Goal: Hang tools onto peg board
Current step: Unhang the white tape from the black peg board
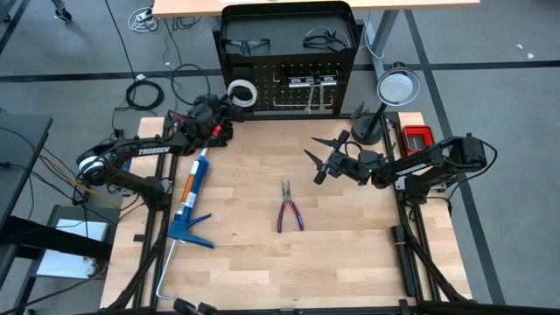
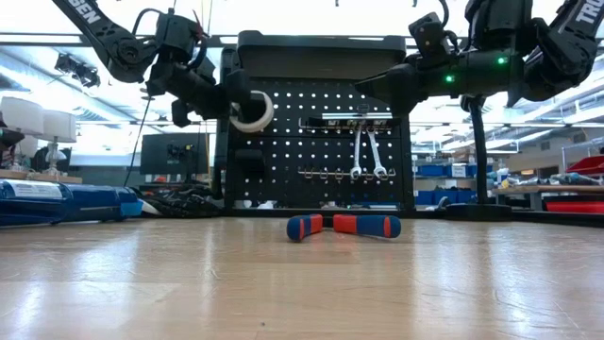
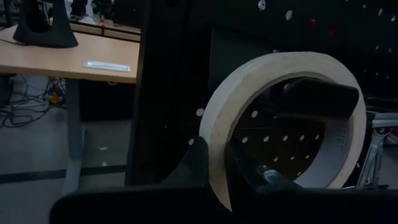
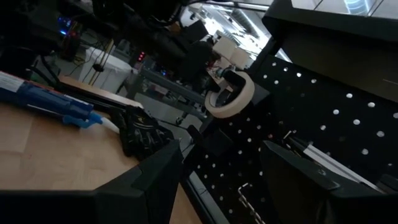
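Note:
My left gripper [image 1: 229, 103] is shut on the white tape roll [image 1: 241, 91], high in front of the left part of the black peg board [image 1: 302, 83]. The roll also shows in the low view [image 2: 253, 111] and the right wrist view [image 4: 231, 96]. Two silver wrenches [image 2: 366, 151] hang from hooks on the board. Two dark-framed safety glasses [image 1: 245, 44] lie on top of its frame. The red-handled pliers [image 1: 289, 208] lie flat on the table's middle. My right gripper [image 1: 325, 159] is open and empty, above the table to the right of the pliers. My left gripper holds the tape roll by its ring wall [image 3: 217, 171], with one finger [image 3: 249, 171] inside the ring and one [image 3: 189, 165] outside. The fingers come about level from the table's left. The roll stands on edge, clear of the table, its open face toward the board; whether it touches a hook I cannot tell.
A large blue caulking gun [image 1: 191, 197] lies along the table's left side. A round lamp on a black stand [image 1: 396, 87] and a red object [image 1: 417, 136] are at the far right corner. Cables lie on the floor behind the table's left.

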